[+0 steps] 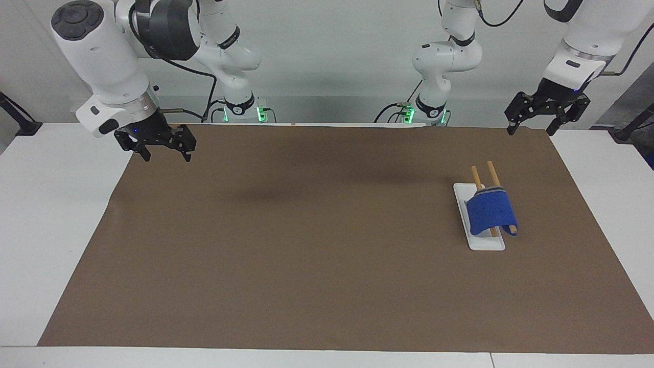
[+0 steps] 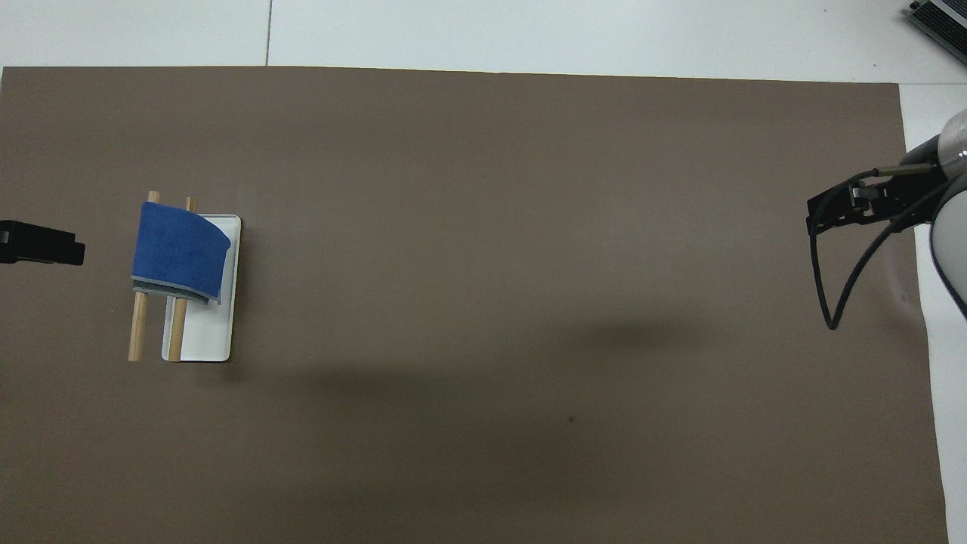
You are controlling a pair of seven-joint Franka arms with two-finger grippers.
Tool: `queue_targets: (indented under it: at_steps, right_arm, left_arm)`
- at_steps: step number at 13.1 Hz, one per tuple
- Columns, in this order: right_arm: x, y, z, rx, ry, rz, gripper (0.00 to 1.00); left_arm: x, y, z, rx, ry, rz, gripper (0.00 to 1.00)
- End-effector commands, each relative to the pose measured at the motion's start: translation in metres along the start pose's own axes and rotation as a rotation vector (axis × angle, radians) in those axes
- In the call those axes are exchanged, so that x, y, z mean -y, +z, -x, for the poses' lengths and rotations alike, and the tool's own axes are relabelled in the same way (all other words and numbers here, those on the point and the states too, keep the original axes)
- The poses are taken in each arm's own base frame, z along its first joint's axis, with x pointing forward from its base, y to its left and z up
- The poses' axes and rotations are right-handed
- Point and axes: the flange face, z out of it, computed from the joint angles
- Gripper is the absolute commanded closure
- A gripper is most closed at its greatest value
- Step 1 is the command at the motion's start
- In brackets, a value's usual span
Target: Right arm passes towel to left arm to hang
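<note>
One blue towel [image 1: 490, 212] lay draped over two wooden rods [image 1: 493, 175] on one white tray [image 1: 486, 244], on the brown mat [image 1: 327, 255] toward the left arm's end of the table. It looked light, soft and limp — likely to sag and slide off the smooth rods if tugged, so the free hanging edge seemed the best place to pinch it. Its grey underside showed at one edge. Two arms were present. The left gripper [image 1: 546, 112] hung empty with jaws spread, over the mat's corner near the tray. The right gripper [image 1: 156, 143] waited over the mat's other end — also spread and empty, though its fingertips were hard to read.
</note>
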Motion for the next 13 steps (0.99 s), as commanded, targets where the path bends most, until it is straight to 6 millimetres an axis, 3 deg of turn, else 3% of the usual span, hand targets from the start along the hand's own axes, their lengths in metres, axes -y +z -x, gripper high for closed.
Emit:
queue_targets:
  at_steps: [1,6,9,11,13]
  right_arm:
    - [-0.002,0.000,0.006,-0.012,-0.015,-0.016,0.00]
    - [-0.002,0.000,0.006,-0.012,-0.015,-0.016,0.00]
    - [-0.002,0.001,0.006,-0.010,-0.015,-0.017,0.00]
    - [-0.002,0.000,0.006,-0.012,-0.015,-0.016,0.00]
    - [-0.002,0.000,0.006,-0.012,-0.015,-0.016,0.00]
  left_arm:
    - [-0.004,-0.009,-0.009,0.003,0.066,0.017,0.00]
    - [-0.002,-0.001,-0.019,0.022,0.071,0.037,0.00]
    - [-0.006,-0.005,-0.001,0.048,0.104,0.066,0.00]
    - [-0.009,0.005,0.013,0.094,0.096,0.069,0.00]
    - [-0.004,0.005,0.012,0.083,0.086,0.062,0.00]
